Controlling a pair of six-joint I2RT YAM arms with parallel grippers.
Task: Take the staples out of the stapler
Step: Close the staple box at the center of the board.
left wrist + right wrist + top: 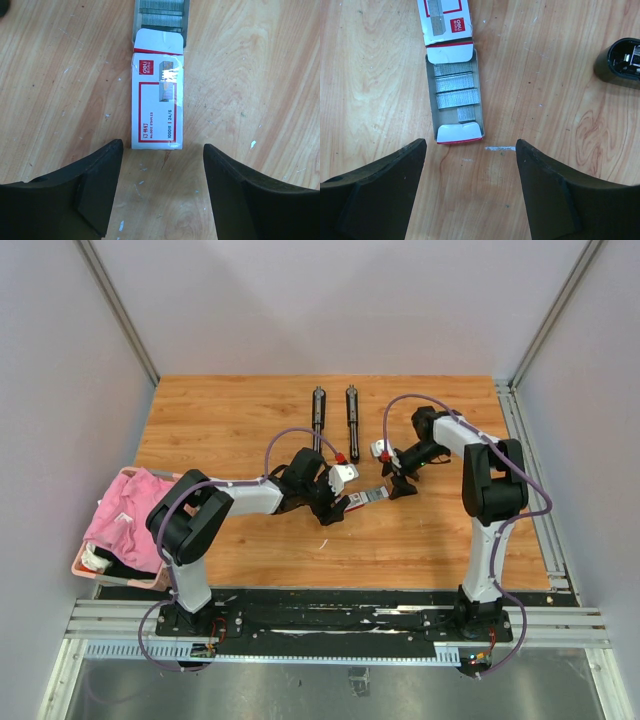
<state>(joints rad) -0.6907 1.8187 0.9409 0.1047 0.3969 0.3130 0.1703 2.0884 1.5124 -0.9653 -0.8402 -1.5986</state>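
Looking down, I see the staples (455, 82), silvery-grey strips, in the slid-out tray (460, 134) of the box (157, 107), midway across the table (230, 420), bare wood all around. Left gripper (162, 160) and right gripper (470, 155) both gape, holding nothing.

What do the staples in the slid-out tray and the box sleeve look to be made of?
Staples: metal, silvery-grey with a dull sheen, in finely ribbed strips. Box sleeve: likely thin cardboard, glossy white with red print; a glare patch and folded flap show it.
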